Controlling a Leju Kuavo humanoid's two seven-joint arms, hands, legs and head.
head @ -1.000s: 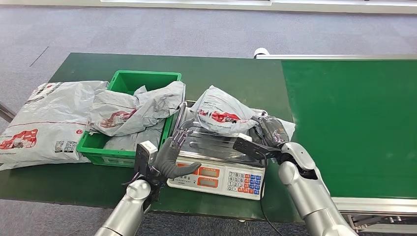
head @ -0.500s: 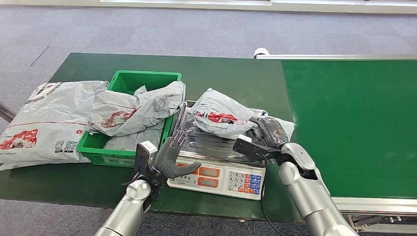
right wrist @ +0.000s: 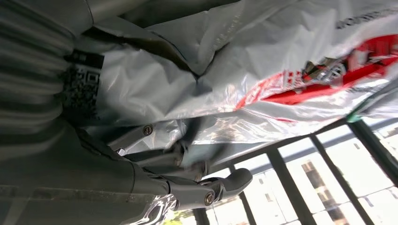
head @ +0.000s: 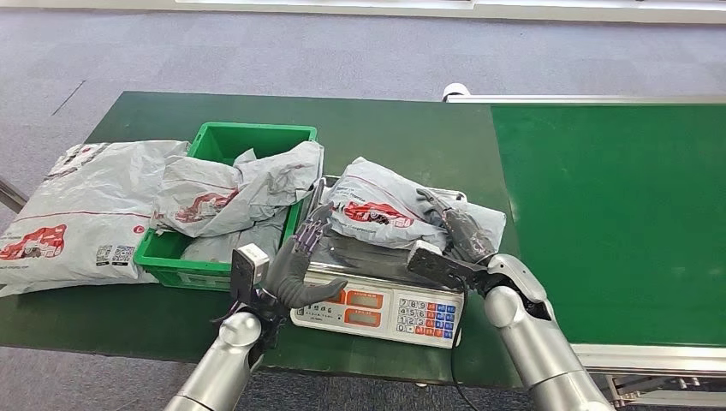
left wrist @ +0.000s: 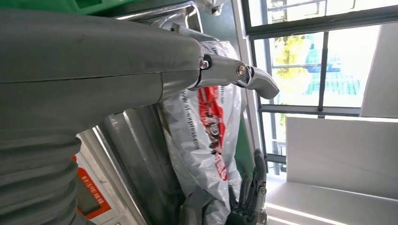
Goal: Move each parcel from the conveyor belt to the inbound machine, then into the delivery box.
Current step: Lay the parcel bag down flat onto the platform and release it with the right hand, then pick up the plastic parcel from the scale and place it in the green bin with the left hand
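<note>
Lying on the scale (head: 377, 300), in the head view, is a grey parcel (head: 377, 210) with red print; its right end is being released by the right robot hand (head: 462, 231), fingers open at the plastic. The left robot hand (head: 295, 261) is seen at the scale's left front corner with fingers spread, nothing held, just beside the parcel's left end. The scale's keypad and displays face the robot. Left of the scale a green crate (head: 257, 137) is crammed with crumpled grey bags (head: 240, 184), one draped over the rim nearest the scale, so the gap between crate and scale is crowded. A large flat grey bag (head: 73, 210) lies further left on the worktop (head: 385, 128). The green conveyor belt (head: 616, 205) runs along the right.

In the left wrist view, the left robot hand (left wrist: 94, 70) is seen with its thumb extended and nothing in the grip. The parcel (left wrist: 206, 131) rests on the steel pan (left wrist: 136, 154) beyond it, and dark fingers of the other robot hand (left wrist: 251, 197) are seen at its far end.

In the right wrist view, the right robot hand (right wrist: 155, 159) is pressed into the parcel (right wrist: 263, 61), fingers extended and open beside the wrinkled plastic. A QR label (right wrist: 82, 84) is visible near the wrist.
</note>
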